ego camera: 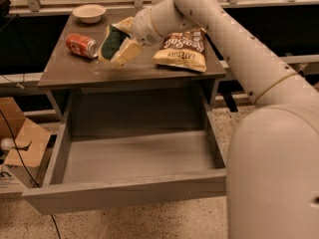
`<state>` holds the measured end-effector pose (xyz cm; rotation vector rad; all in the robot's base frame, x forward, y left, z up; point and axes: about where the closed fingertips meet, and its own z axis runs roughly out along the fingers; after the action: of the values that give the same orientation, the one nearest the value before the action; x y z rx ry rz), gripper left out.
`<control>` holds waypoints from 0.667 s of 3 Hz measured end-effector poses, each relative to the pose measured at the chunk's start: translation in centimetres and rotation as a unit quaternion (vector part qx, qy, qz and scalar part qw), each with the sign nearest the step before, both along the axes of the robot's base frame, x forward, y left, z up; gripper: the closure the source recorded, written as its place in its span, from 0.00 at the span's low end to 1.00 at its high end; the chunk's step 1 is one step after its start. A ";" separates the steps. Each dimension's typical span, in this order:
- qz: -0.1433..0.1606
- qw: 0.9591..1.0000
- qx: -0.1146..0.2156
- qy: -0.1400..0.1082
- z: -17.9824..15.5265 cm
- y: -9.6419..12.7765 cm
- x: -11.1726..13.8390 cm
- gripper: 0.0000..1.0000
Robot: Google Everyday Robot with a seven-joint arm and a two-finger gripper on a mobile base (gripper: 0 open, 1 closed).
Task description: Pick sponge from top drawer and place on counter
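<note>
My gripper [117, 47] is shut on the sponge [113, 42], whose dark green face shows between the pale fingers. It hangs just above the middle of the counter [75, 67], tilted, to the right of the red can. The top drawer [129, 158] stands pulled open below the counter, and its grey floor is bare. My arm reaches in from the right and crosses over the counter's back right part.
A red soda can [81, 45] lies on its side at the counter's left. A white bowl [88, 13] sits at the back left. A chip bag [182, 49] lies at the right. A cardboard box [17, 148] stands on the floor at the left.
</note>
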<state>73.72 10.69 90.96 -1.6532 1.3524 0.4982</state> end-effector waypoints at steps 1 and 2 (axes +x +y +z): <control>0.009 1.000 -0.008 -0.001 -0.3 1.4 2.2 0.97; 0.010 1.000 -0.018 0.007 -1.7 1.8 4.4 0.79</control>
<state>78.08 12.50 89.30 -1.6963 1.3641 0.5001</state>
